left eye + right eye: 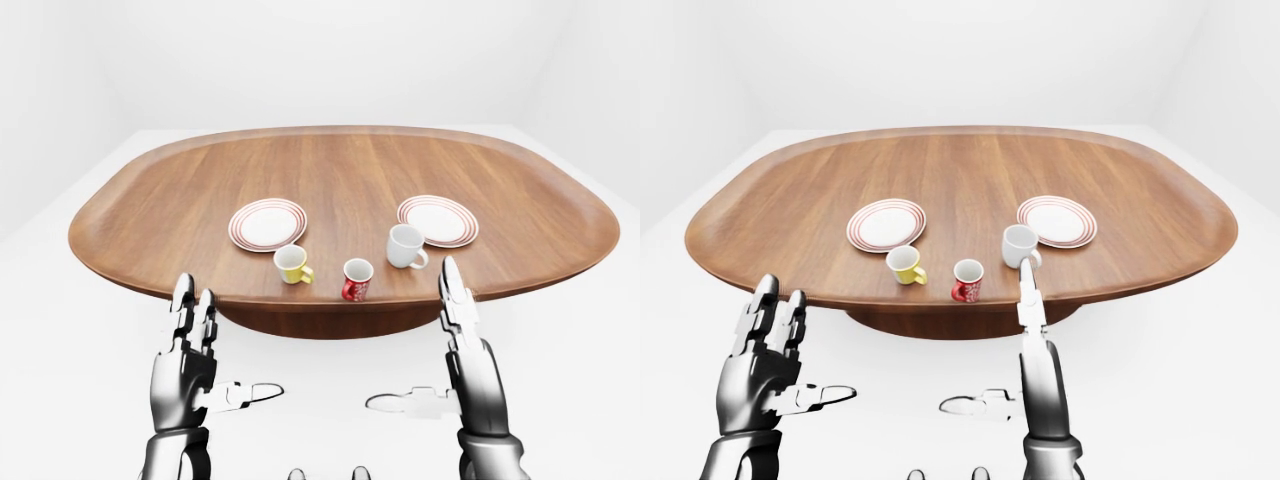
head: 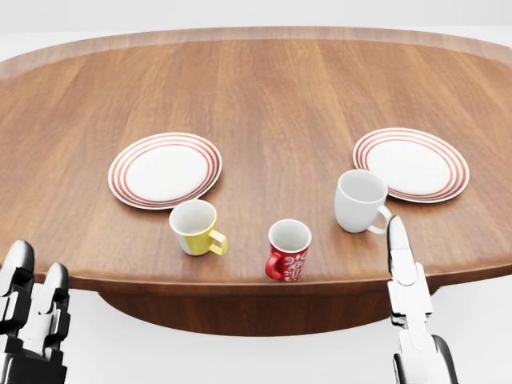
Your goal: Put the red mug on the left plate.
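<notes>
Red mug [image 2: 288, 250]: sitting upright near the table [image 2: 264, 88] edge, left of the right hand's fingertips.
Left plate [image 2: 165, 170]: lying beyond the yellow mug [image 2: 194, 228].
Left hand [image 1: 188, 368]: fingers spreading apart, holding nothing.
Right hand [image 1: 472, 368]: fingers extending straight, holding nothing.

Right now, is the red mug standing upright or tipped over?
Upright. The red mug stands on its base on the wooden table, its open mouth facing up and showing a white interior, handle out to the side.
</notes>
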